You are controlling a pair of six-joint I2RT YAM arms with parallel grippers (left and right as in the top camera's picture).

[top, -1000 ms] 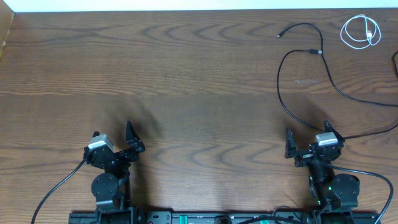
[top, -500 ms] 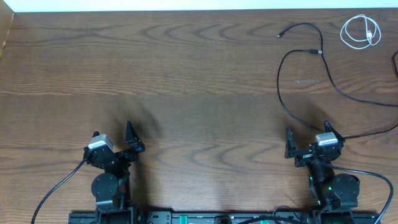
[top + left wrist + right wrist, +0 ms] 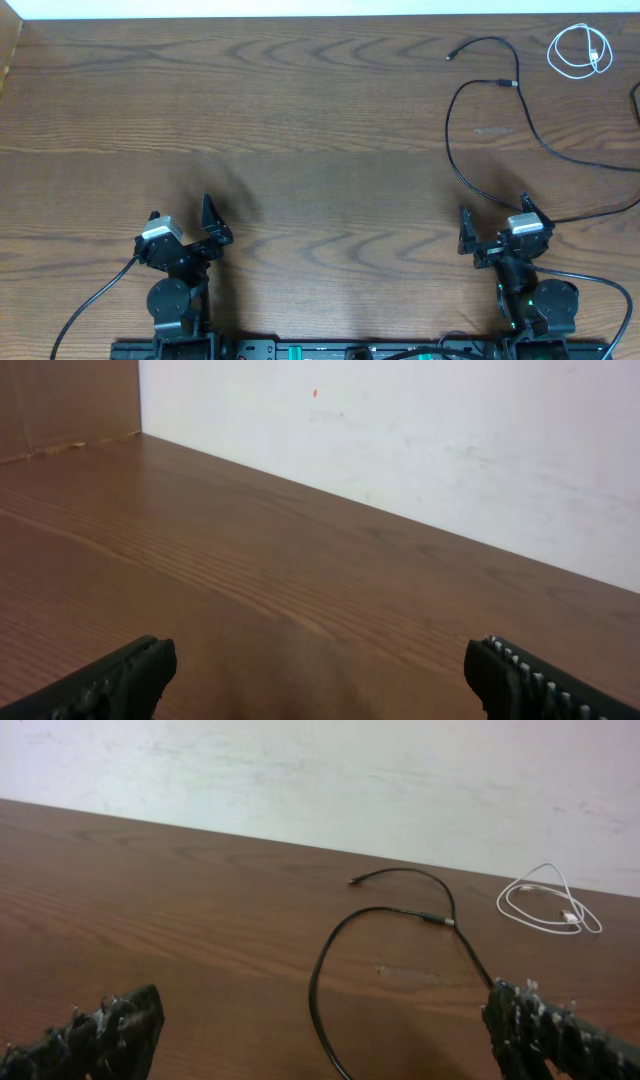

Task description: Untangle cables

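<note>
While left claw and right claw gape empty | cables ahead of right one

A robot lab bench: wood-grain table against a bare white wall.

We see a dark brown bench with wavy wood grain filling the overhead view. Its far edge meets a white wall, which carries faint grey smudges and one tiny red speck. At the far left corner a brown board stands upright against the bench edge. A small pale scuff marks the wood on the right side.
</note>
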